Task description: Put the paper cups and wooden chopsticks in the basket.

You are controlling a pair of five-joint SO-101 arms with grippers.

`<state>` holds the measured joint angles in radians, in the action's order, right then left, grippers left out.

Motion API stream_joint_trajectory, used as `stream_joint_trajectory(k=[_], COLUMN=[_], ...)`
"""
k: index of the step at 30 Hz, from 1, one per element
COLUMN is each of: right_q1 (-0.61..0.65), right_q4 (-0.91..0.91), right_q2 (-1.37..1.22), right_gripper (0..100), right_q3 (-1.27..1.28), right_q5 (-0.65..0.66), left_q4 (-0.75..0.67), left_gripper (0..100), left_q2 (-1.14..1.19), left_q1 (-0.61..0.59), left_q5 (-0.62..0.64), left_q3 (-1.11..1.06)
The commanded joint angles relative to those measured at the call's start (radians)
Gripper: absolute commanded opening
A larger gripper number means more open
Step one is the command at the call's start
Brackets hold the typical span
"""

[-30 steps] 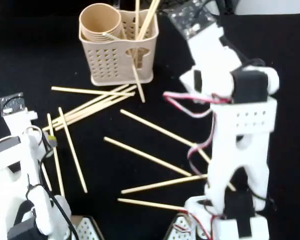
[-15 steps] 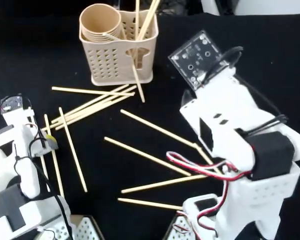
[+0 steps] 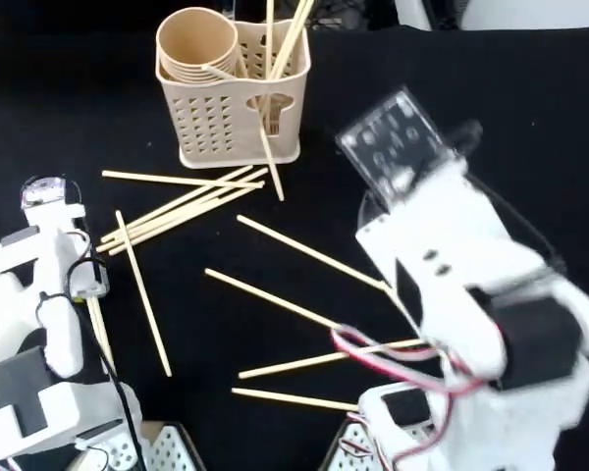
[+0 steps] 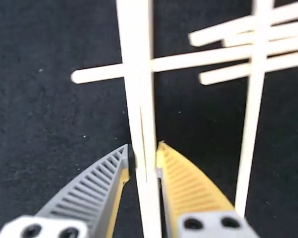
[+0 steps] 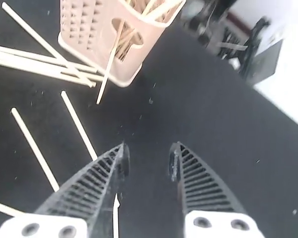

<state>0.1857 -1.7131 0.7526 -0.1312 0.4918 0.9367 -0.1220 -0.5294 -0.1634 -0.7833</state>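
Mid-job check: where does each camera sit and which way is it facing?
High view: fixed above the black table, looking down on the beige perforated plastic basket, loose wooden chopsticks, the left arm and right arm.
Left wrist view: on the left arm, looking down past the left gripper, closed on a pair of wooden chopsticks.
Right wrist view: on the right arm, looking past the open right gripper toward the basket.
Shared: high and right wrist views both show the basket.
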Motion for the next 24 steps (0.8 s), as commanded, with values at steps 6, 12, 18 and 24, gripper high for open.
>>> stream_joint_trajectory(k=[6, 12, 18, 24], right_q1=[0.008, 0.008, 0.006, 0.005], right_q4=[-0.038, -0.006, -0.011, -0.006], right_q2=[0.128, 0.185, 0.28, 0.344], right_gripper=[14.8, 14.8, 14.8, 14.8], right_q3=[0.097, 0.188, 0.199, 0.335], right_q5=[0.008, 0.008, 0.002, 0.006], left_q4=[0.011, 0.012, 0.012, 0.017], left_gripper=[17, 17, 5, 3], left_q2=[0.0, 0.002, 0.002, 0.002], left_q1=[-0.001, 0.005, 0.039, 0.058], left_q5=[-0.006, -0.006, -0.008, -0.006], left_q3=[0.018, 0.018, 0.018, 0.018])
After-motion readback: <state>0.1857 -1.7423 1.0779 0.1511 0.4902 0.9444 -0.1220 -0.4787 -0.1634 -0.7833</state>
